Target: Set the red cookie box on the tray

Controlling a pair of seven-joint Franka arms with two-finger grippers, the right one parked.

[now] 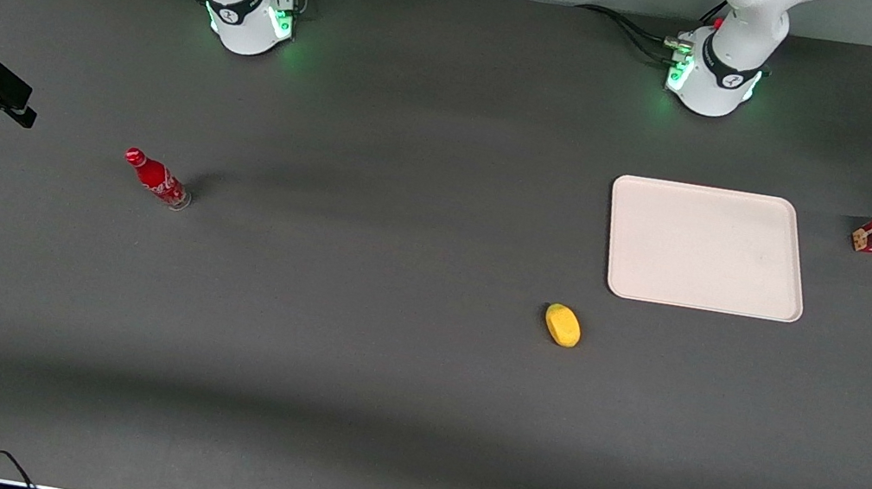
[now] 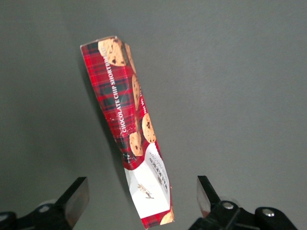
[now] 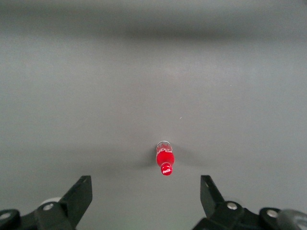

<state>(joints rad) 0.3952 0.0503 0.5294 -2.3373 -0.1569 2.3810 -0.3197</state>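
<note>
The gripper (image 2: 141,196) hovers with fingers wide apart, holding nothing, above the red cookie box (image 2: 128,127), seemingly not touching it. The box lies on the table, cut off at the front view's edge, near the tray (image 1: 707,248).

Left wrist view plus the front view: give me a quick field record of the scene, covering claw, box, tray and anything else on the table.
claw: left arm's claw open, hovering above the box's white-label end, not touching it
box: long dark-red tartan cardboard cookie box lying flat on the table, at the working arm's end
tray: large flat cream-white plastic tray with nothing on it, beside the box
other items: small red soda bottle standing toward the parked arm's end; yellow oval object nearer the front camera than the tray
task state: box not yet grasped
</note>
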